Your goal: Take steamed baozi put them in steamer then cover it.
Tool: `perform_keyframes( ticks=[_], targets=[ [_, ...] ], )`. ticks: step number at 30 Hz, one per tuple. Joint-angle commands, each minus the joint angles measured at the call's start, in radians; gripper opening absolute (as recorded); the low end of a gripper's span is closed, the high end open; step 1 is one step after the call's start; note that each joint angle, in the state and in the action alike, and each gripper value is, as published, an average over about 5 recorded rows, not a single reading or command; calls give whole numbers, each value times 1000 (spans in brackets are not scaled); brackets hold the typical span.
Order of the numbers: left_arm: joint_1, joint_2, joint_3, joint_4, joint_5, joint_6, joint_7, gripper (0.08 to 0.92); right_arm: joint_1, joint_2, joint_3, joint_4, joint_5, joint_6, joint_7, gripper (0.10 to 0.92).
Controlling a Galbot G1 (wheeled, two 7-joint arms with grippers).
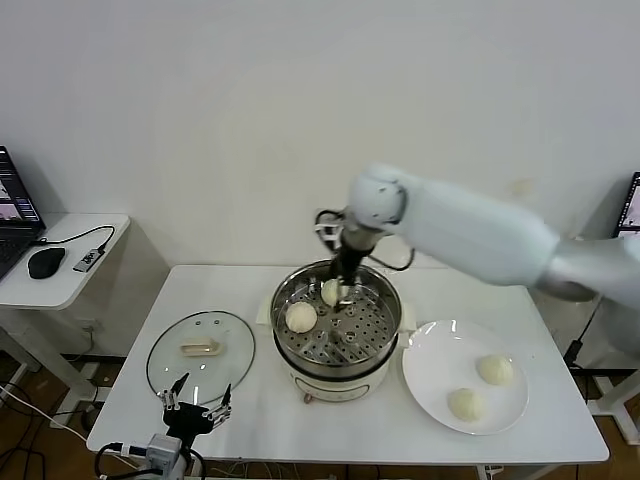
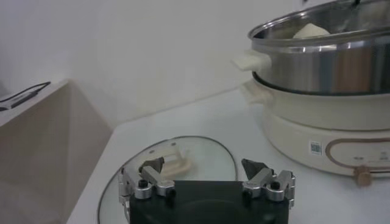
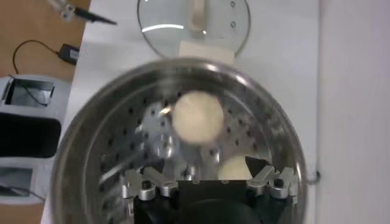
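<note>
Your right gripper (image 3: 210,182) is above the steamer (image 1: 385,345), over the far side of the perforated tray. Its jaws stand apart with nothing between the fingertips, and a bun (image 3: 234,167) lies on the tray below. In the head view that same bun (image 1: 334,292) sits near the back of the tray, right at the tip of your right arm. A second bun (image 1: 301,317) rests on the tray just beside it, toward your left and a little nearer to you; the right wrist view shows it (image 3: 197,116) lying free on the holes, apart from the jaws.

Two more buns wait on the white plate (image 1: 430,365), which lies on the bench (image 1: 250,410) just to the right of the steamer: one (image 1: 496,369) toward the far right of the plate, the other (image 1: 463,404) nearer the front edge.

The glass lid (image 1: 165,365) lies flat on the bench to the left of the steamer, handle (image 1: 199,348) up. Your left gripper (image 1: 197,401) hangs at the lid's near edge with its jaws spread wide and nothing between them; the left wrist view shows the lid (image 2: 207,159) just ahead of that gripper (image 2: 204,168) and the steamer wall (image 2: 323,67) beyond.
</note>
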Motion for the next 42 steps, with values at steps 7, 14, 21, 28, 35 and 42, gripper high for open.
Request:
perform_keyframes(
  ticks=[7, 14, 21, 28, 35, 42],
  targets=[
    [35, 6, -7, -31, -15, 8, 4, 823, -47, -580, 48, 314, -106, 155, -85, 823],
    [56, 0, -9, -54, -11, 12, 6, 823, -400, -651, 251, 354, -224, 162, -104, 823],
    [72, -6, -9, -52, -3, 11, 5, 823, -698, -613, 447, 322, -354, 187, -97, 823],
    [83, -10, -11, -52, 1, 10, 4, 823, -779, -556, 493, 292, -384, 185, -88, 823],
    [82, -12, -10, -36, 2, 10, 3, 823, -831, -528, 523, 275, -414, 184, -83, 823],
    [78, -12, -10, -15, 3, 10, 3, 823, -863, -501, 534, 241, -443, 179, -50, 823]
  ],
)
